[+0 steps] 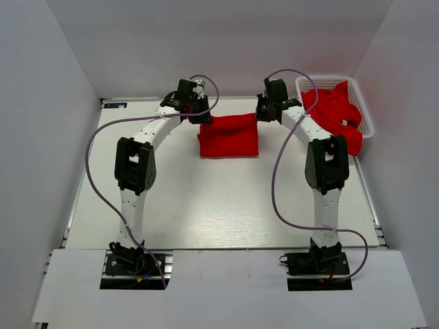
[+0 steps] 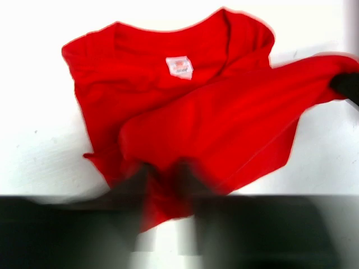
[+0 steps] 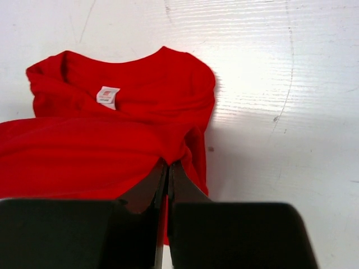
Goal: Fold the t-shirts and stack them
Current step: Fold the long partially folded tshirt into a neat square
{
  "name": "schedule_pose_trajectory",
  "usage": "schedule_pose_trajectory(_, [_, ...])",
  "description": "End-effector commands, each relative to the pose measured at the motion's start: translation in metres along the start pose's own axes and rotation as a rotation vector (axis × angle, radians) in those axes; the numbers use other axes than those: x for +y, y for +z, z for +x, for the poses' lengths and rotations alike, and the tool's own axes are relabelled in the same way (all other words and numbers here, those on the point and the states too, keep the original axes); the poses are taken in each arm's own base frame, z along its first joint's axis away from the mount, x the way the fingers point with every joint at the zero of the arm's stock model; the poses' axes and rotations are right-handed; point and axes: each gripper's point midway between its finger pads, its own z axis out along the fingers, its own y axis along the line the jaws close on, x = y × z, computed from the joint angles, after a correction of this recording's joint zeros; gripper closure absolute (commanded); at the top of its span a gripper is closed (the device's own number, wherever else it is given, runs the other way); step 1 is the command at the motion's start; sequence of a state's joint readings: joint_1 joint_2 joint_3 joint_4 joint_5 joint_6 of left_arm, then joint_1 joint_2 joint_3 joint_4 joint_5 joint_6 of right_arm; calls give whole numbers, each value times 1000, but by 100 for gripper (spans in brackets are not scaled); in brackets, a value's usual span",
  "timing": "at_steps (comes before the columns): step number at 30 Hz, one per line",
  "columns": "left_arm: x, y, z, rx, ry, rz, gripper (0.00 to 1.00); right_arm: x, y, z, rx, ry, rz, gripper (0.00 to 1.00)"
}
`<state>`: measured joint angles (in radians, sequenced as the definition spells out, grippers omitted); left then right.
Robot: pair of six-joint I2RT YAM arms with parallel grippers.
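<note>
Just left of the basket [image 1: 326, 78], the half-folded t-shirt [image 1: 228, 136] lies on the worktop [image 1: 219, 199]. The left tool [image 2: 162, 179] is opening and letting go; the right tool [image 3: 167, 174] is still clamped on its lifted edge. If one thin pinch slips or releases early, the fold would likely skew.

The near table [image 1: 206, 205] lies open; a t-shirt [image 1: 228, 144] and the basket [image 1: 326, 78] fill the far side.

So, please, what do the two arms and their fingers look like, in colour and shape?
Both the left arm and the right arm have slim white links joined by bulky black joint housings, on black bases. A thin purple cable loops loosely along each. The fingers are black, flat, tapering to a point. No markings are readable.
</note>
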<state>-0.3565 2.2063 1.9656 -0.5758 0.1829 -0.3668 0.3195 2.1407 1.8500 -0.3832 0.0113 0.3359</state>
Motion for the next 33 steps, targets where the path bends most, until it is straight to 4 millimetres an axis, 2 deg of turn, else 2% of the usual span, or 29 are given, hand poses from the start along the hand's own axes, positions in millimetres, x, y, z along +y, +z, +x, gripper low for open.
schedule_pose_trajectory(1, [0, 5, -26, -73, 52, 61, 44, -5, 3, -42, -132, 6, -3, 95])
schedule_pose_trajectory(2, [7, 10, -29, -74, 45, 53, 34, -7, 7, -45, -147, 9, -4, 84])
schedule_pose_trajectory(3, [8, 11, -27, -56, 41, 47, 29, -6, 8, -53, -165, 6, -14, 65])
schedule_pose_trajectory(4, [3, 7, -39, -80, 46, 55, 3, -3, 11, -54, -165, -5, -29, 12])
schedule_pose_trajectory(5, [9, 3, -47, -94, 39, 39, 0, -5, 11, -57, -169, -1, -28, 10])
schedule_pose_trajectory(6, [14, 0, -51, -99, 52, 32, 0, 6, 5, -67, -180, -15, -79, 10])
schedule_pose_trajectory(8, [11, -9, -55, -112, 64, 36, 0, 10, -4, -66, -169, -48, -101, 10])
schedule_pose_trajectory(9, [20, -22, -58, -128, 67, 2, 0, 6, -4, -56, -148, -56, -95, 10])
schedule_pose_trajectory(10, [20, -28, -60, -140, 69, -8, 0, 11, -22, -67, -181, -72, -102, 10])
schedule_pose_trajectory(11, [20, -34, -59, -146, 82, -7, 0, 6, -23, -59, -164, -81, -91, 10])
schedule_pose_trajectory(12, [23, -41, -60, -158, 78, -11, 0, 10, -36, -63, -182, -91, -97, 10])
schedule_pose_trajectory(13, [24, -51, -53, -154, 92, -13, 0, 9, -45, -59, -180, -107, -97, 10])
schedule_pose_trajectory(14, [23, -55, -50, -155, 93, -13, 0, 7, -44, -43, -144, -132, -105, 10])
schedule_pose_trajectory(15, [28, -54, -36, -124, 86, -22, 0, 11, -53, -43, -148, -145, -116, 10])
schedule_pose_trajectory(16, [29, -57, -30, -115, 84, -24, 0, 11, -51, -20, -96, -158, -137, 10])
schedule_pose_trajectory(17, [30, -61, -26, -109, 83, -26, 0, 21, -63, -17, -95, -183, -190, 10])
schedule_pose_trajectory(21, [39, -84, 15, -63, 51, -58, 0, 42, -58, 21, -16, -211, -305, 10])
schedule_pose_trajectory(22, [42, -89, 19, -68, 51, -69, 0, 46, -56, 28, 1, -213, -314, 10])
schedule_pose_trajectory(23, [42, -95, 27, -61, 37, -71, 0, 51, -51, 35, 18, -225, -326, 10])
schedule_pose_trajectory(24, [53, -96, 43, -44, 18, -111, 0, 56, -47, 37, 32, -228, -346, 10])
schedule_pose_trajectory(25, [56, -101, 49, -44, 17, -124, 0, 63, -40, 49, 63, -240, -359, 10])
schedule_pose_trajectory(26, [54, -114, 48, -67, 11, -128, 0, 72, -39, 44, 51, -254, -377, 10])
schedule_pose_trajectory(27, [62, -116, 62, -49, 6, -158, 0, 74, -27, 57, 90, -250, -387, 10])
schedule_pose_trajectory(28, [64, -120, 65, -53, -4, -168, 0, 84, -25, 61, 95, -269, -401, 10])
schedule_pose_trajectory(29, [68, -128, 74, -48, -6, -192, 0, 92, -24, 50, 73, -278, -414, 10])
schedule_pose_trajectory(30, [68, -132, 76, -51, -6, -191, 0, 92, -10, 63, 110, -278, -411, 10])
schedule_pose_trajectory(31, [71, -136, 79, -48, -7, -207, 0, 103, -8, 67, 117, -289, -428, 10])
schedule_pose_trajectory(32, [73, -137, 87, -37, -17, -210, 0, 113, -9, 51, 80, -298, -439, 10])
schedule_pose_trajectory(33, [72, -143, 86, -53, -16, -215, 0, 110, 6, 66, 121, -293, -425, 10])
